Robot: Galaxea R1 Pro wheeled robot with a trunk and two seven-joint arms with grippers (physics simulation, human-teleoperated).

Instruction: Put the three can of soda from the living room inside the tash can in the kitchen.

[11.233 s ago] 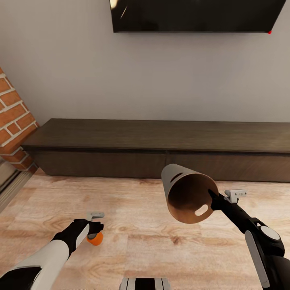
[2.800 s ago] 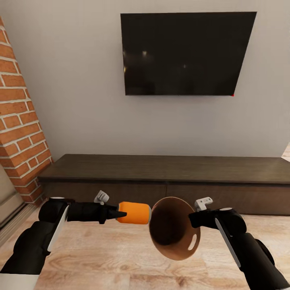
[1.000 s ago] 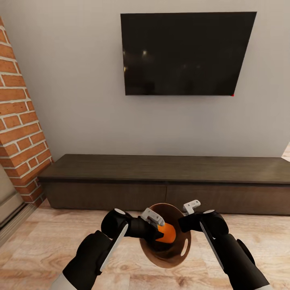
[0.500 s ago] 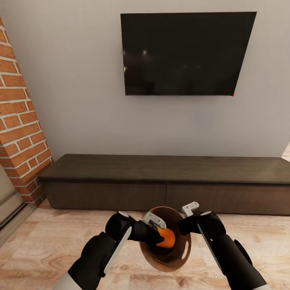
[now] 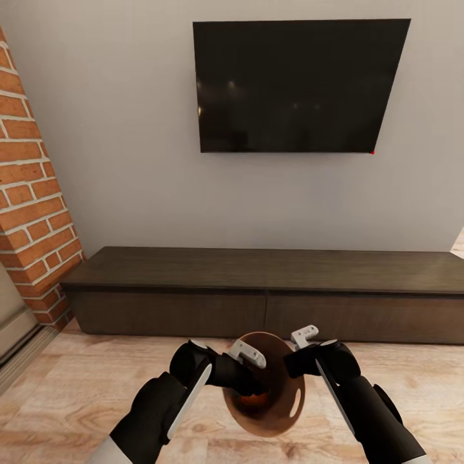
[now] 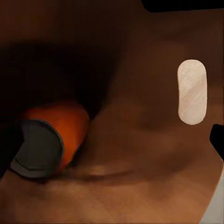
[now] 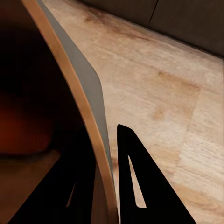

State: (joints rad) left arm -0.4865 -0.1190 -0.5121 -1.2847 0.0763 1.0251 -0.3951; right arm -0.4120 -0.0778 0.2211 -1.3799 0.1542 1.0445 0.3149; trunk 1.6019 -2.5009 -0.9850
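The tash can (image 5: 278, 377) is tilted with its coppery brown mouth facing me. My right gripper (image 5: 294, 356) is shut on its rim (image 7: 95, 140), one finger (image 7: 135, 177) outside the pale wall and the other inside. An orange can of soda with a grey top (image 6: 51, 135) lies loose on the bin's inner wall, and shows dimly as the can (image 5: 253, 399) deep in the bin. My left gripper (image 5: 254, 385) reaches into the bin's mouth, open, with the can off to one side of it. An oval handle cut-out (image 6: 192, 92) shows beside it. The other two cans are out of view.
A black wall TV (image 5: 299, 84) hangs above a long dark low cabinet (image 5: 270, 270) straight ahead. A brick pillar (image 5: 32, 193) stands at the left. Warm plank floor (image 5: 77, 380) lies below and around both arms.
The orange can has left my left gripper and dropped deeper into the bin, where it looks darker. The bin and both arms have barely moved.
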